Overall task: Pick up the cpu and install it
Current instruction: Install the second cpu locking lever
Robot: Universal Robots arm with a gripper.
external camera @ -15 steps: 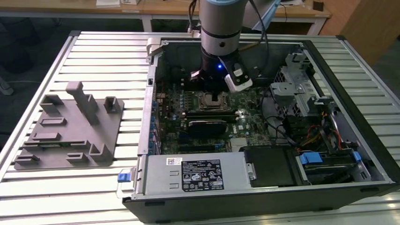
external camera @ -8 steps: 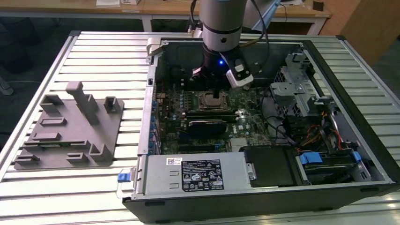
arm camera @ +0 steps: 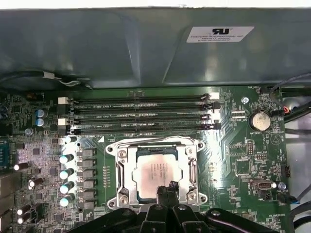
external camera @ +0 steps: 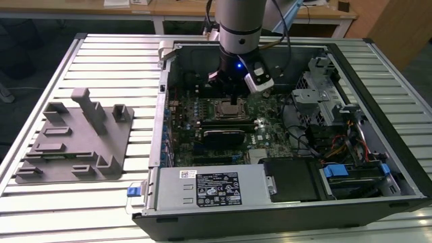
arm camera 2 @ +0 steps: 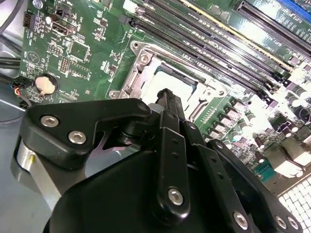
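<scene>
The cpu (arm camera: 155,167), a flat silver square, lies flat inside the metal-framed socket (arm camera: 116,151) on the green motherboard (arm camera: 243,150). My gripper (arm camera: 166,186) hangs right over it. Its two black fingers are shut together, and their tips rest at the chip's near edge. In the second wrist view the shut fingers (arm camera 2: 170,104) cover part of the cpu (arm camera 2: 156,85). In the exterior view the gripper (external camera: 233,99) reaches down into the open computer case (external camera: 378,167), just above the socket (external camera: 232,108).
Memory slots (arm camera: 141,114) run beside the socket, with capacitors (arm camera: 64,172) on another side. A grey plastic tray with upright posts (external camera: 74,136) sits on the slatted table at the exterior view's left. The power supply (external camera: 212,187), drive cage (external camera: 324,96) and cables (external camera: 331,147) crowd the case.
</scene>
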